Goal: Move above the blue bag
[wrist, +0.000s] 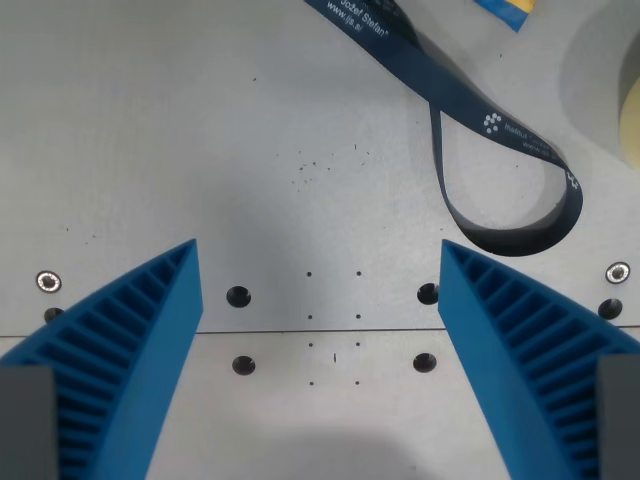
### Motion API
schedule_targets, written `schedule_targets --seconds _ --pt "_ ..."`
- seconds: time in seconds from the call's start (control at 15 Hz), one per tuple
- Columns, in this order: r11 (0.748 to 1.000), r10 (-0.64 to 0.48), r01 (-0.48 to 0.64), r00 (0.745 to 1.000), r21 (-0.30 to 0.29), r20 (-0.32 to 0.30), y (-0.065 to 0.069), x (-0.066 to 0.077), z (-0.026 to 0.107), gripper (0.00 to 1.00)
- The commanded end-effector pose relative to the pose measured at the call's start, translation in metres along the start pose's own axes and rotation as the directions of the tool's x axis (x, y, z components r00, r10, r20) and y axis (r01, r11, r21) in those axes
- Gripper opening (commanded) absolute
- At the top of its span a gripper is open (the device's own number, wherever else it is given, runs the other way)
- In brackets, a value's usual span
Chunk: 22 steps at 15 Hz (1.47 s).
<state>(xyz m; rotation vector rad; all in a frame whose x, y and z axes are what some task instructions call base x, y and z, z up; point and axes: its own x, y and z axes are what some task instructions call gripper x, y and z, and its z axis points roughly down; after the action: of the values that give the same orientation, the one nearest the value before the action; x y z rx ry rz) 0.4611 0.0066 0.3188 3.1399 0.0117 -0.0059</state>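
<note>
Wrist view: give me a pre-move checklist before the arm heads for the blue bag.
1. Gripper empty, jaws wide apart: ok.
2. Blue bag in sight: not ok; only a blue-yellow corner at the top edge, identity cannot tell.
3. Dark blue lanyard clear of the fingers: ok, it lies apart, up at the wrist view's right.
4. Table bare beneath the gripper: ok, only bolt holes.
5. Pale round object at the right edge: cannot tell what it is.

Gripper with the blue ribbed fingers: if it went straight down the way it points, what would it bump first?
The open gripper would probably meet the bare grey metal table with small holes. The dark blue printed strap loop lies off toward the wrist view's upper right, though depth is unclear.
</note>
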Motion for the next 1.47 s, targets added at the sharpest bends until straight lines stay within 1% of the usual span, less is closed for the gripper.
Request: schedule_targets --seconds 0.07,0.47,0.8,1.13,1.47 --pt "1.000 0.000 0.000 1.000 0.000 -0.005 0.000 0.000 -0.002 1.00" --pt "1.000 0.023 -0.023 1.000 0.000 -0.006 0.001 0.001 0.000 1.00" --pt "0.997 0.082 -0.082 0.997 -0.002 -0.014 0.008 0.006 0.007 1.00" --pt "0.985 0.171 -0.171 0.985 -0.003 -0.017 0.020 0.016 0.020 1.00" --pt "0.965 0.262 -0.262 0.965 -0.006 -0.003 0.037 0.030 0.039 1.00"
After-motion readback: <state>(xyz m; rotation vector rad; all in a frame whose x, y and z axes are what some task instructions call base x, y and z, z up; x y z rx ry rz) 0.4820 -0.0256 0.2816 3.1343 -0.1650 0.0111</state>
